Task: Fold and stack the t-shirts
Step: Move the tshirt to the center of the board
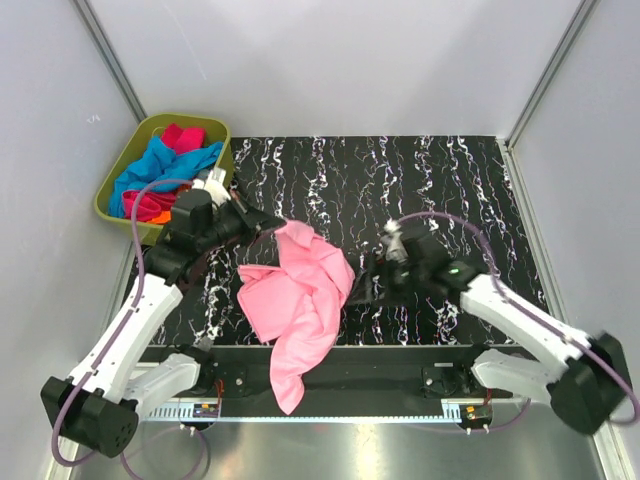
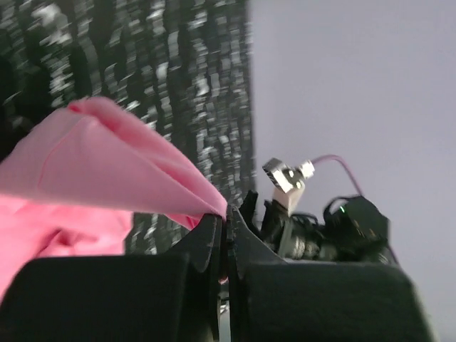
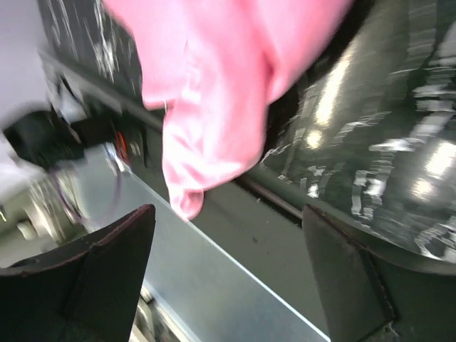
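A light pink t-shirt [image 1: 300, 300] lies crumpled in the middle of the black marbled table [image 1: 430, 180], and its lower end hangs over the front edge. My left gripper [image 1: 275, 225] is shut on the shirt's upper edge; in the left wrist view the pink cloth [image 2: 107, 164] runs into the pinched tips of that gripper [image 2: 226, 217]. My right gripper [image 1: 365, 280] stands open just right of the shirt, nothing between its fingers. In the right wrist view the pink cloth [image 3: 214, 92] hangs ahead of this gripper [image 3: 226, 214].
An olive-green bin [image 1: 185, 117] at the back left holds a blue t-shirt [image 1: 160, 165], a magenta one [image 1: 182, 135] and an orange one [image 1: 160, 217]. Grey walls close in three sides. A metal ledge runs along the front.
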Controlling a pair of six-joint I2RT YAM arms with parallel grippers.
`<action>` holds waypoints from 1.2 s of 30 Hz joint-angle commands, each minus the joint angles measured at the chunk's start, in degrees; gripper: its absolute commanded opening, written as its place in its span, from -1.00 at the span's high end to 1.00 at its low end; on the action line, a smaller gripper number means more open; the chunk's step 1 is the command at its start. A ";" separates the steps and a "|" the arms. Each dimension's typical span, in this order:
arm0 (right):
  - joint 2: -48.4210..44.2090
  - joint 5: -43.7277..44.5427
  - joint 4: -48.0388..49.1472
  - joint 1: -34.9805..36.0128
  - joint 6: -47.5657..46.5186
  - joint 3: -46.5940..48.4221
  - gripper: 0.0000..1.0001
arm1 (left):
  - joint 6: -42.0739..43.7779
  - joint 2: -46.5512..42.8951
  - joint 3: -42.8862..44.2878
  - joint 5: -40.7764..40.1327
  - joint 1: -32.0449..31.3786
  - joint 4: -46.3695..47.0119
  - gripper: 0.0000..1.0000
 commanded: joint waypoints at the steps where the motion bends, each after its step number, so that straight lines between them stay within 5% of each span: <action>1: 7.38 4.30 7.91 10.42 -0.91 1.69 -0.85 | 2.07 -2.88 -0.49 -2.29 0.70 -0.61 1.00; 10: 25.93 17.23 21.90 23.71 8.24 3.09 -0.77 | 1.19 -5.25 2.14 1.06 1.13 -1.75 1.00; 13: 29.19 21.09 21.55 23.90 8.33 4.41 -0.42 | 1.19 -7.36 2.67 1.58 1.57 -3.15 1.00; 14: 29.55 21.98 21.38 23.90 7.89 4.68 0.05 | 1.36 -7.97 3.37 1.76 2.18 -3.85 1.00; 16: 28.94 24.53 19.19 23.90 6.93 5.99 0.52 | 1.80 -9.12 4.51 2.37 3.15 -6.39 1.00; 19: 23.59 27.09 7.69 24.16 2.80 10.73 0.81 | 6.53 -11.23 10.56 2.73 7.28 -13.05 1.00; 22: 17.70 17.27 -1.10 24.33 -3.61 15.48 1.00 | 16.19 -11.50 22.24 -0.42 12.29 -23.23 0.97; 26: 13.91 8.39 -15.77 28.45 -11.08 24.08 1.00 | 27.36 -10.18 41.90 -12.00 13.79 -33.29 0.94; 29: 12.68 2.50 -17.56 35.57 -12.33 29.44 1.00 | 28.00 -12.45 48.70 -20.96 13.62 -35.76 0.97; 36: 7.77 -2.21 -13.52 39.37 -13.12 33.42 1.00 | 28.61 -17.65 50.31 -29.52 12.56 -28.92 1.00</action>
